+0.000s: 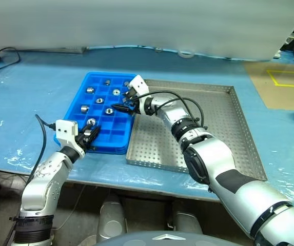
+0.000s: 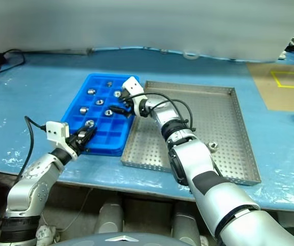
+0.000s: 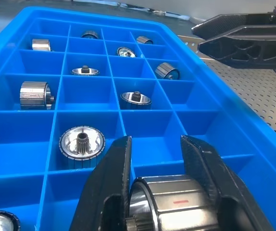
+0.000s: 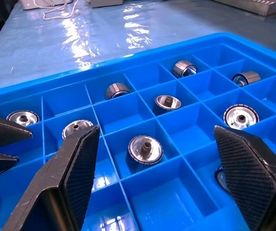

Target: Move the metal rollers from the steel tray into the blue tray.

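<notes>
Left gripper [image 3: 154, 192] clamps a roller [image 3: 174, 204] over the blue tray [image 3: 12, 144].

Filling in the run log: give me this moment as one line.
left gripper: shut on roller over blue tray | right gripper: open, empty, over blue tray | steel tray: one roller left

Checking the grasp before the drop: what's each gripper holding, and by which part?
The left gripper holds a metal roller by its flat ends between its fingers. The right gripper is open, holding nothing.
</notes>
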Controlling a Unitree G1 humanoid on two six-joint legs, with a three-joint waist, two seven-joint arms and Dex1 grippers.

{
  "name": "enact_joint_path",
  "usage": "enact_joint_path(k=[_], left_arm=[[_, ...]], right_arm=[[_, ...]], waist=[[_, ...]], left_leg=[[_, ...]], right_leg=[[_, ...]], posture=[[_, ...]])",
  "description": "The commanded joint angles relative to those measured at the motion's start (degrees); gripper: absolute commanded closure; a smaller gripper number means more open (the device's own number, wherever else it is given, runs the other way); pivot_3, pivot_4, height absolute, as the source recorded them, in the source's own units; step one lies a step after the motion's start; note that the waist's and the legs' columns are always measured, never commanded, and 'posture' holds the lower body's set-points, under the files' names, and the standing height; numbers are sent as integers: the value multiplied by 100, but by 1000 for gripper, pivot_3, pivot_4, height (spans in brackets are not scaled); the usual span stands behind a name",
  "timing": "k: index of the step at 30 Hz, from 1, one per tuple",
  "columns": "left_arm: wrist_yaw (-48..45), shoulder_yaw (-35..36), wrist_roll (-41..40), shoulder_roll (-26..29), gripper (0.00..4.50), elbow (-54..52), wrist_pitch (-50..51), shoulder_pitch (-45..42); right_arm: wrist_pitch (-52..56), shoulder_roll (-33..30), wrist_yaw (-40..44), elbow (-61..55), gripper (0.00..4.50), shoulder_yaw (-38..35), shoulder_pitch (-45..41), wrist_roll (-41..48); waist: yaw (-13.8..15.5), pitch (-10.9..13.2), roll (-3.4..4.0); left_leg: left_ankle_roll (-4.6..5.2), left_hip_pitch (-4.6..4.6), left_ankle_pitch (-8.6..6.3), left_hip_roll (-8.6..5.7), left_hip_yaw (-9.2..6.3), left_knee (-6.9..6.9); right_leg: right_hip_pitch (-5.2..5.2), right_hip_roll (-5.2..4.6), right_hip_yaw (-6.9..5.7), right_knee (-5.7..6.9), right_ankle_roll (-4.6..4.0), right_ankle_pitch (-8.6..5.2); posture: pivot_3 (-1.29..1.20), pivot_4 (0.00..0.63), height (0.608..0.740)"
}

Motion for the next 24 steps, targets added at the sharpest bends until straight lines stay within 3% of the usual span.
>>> enact_joint_path(k=[1,2,4,5,6,7,8,9,10,11,12,13,16,20,24], left_arm=[[-42,-173,147,-55,3152,261,36,-26],[-46,-179,158,-79,3152,306,28,-66],[-48,-181,181,-118,2435,415,3,-155],[-42,-181,201,-137,2274,479,-10,-206],[-29,-182,219,-144,1937,532,-16,-249],[-19,-174,226,-153,1607,564,-10,-281],[-24,-121,173,-186,1286,575,10,-317],[-45,-47,76,-215,1013,556,39,-340],[-60,7,23,-220,1013,535,59,-356],[-45,53,16,-207,1013,534,58,-376],[-16,97,34,-196,1013,546,47,-398],[22,157,40,-189,1013,551,35,-419],[93,399,-99,-261,1013,484,-19,-460],[11,795,-530,-437,1013,156,-257,-516],[-359,730,-652,-316,1013,-220,-377,-489]], right_arm=[[-66,25,18,-179,569,0,4,42],[-62,28,16,-181,569,-2,6,44],[-58,33,13,-189,525,-3,10,47],[-57,35,9,-192,525,-4,13,48],[-58,35,5,-199,525,-4,19,47],[-58,34,2,-208,525,-2,26,48],[-53,29,0,-224,525,-4,37,52],[-46,19,-3,-239,525,-12,49,57],[-41,7,-6,-250,525,-17,62,58],[-39,-7,-9,-260,525,-17,81,56],[-40,-19,-11,-264,525,-12,96,52],[-39,-27,-12,-270,525,-6,109,48],[-33,-43,-26,-285,525,2,114,51],[3,-117,-44,-327,525,-57,108,121],[65,-266,153,-440,525,-263,101,356]], waist=[[-51,21,28],[-62,40,49],[-15,83,98],[144,90,34],[307,49,-186],[386,88,-199],[460,87,-131],[459,59,-53],[434,25,-15],[393,8,-47],[311,1,-59],[229,0,-62],[-26,-2,-64],[-189,1,-66],[-236,19,-96]], left_leg=[[1,1,-1,1,0,-23],[3,4,-2,11,0,-41],[6,14,-4,50,14,-70],[6,-19,-4,70,54,-108],[6,-21,-3,134,246,-127],[8,-9,-3,163,482,-75],[25,-37,-82,173,450,125],[37,8,-167,88,271,419],[37,84,-169,-116,50,420],[91,206,-140,-301,-10,194],[64,182,-48,-287,35,63],[102,129,-37,-293,23,117],[111,56,-64,-236,11,162],[110,48,-66,-228,7,157],[122,33,-73,-214,8,170]], right_leg=[[18,-11,-34,-56,0,0],[42,-19,-76,-103,0,0],[83,-30,-157,-119,-10,-6],[84,-40,-174,-19,-60,-44],[52,-67,-171,553,-259,-304],[59,13,119,869,-117,-496],[-45,51,221,924,-152,-557],[-44,49,217,851,-154,-558],[-2,69,190,736,-150,-556],[-38,97,170,606,-131,-526],[-60,134,185,467,-138,-410],[-47,166,190,389,-212,-115],[-40,193,143,319,-236,-99],[-44,194,130,317,-241,-101],[-43,194,117,315,-247,-97]], posture=[[163,150,740],[162,150,740],[158,150,740],[153,150,740],[149,150,740],[143,150,740],[137,150,740],[135,150,740],[134,150,740],[132,150,740],[131,150,740],[128,150,740],[115,150,740],[96,150,740],[80,150,740]])
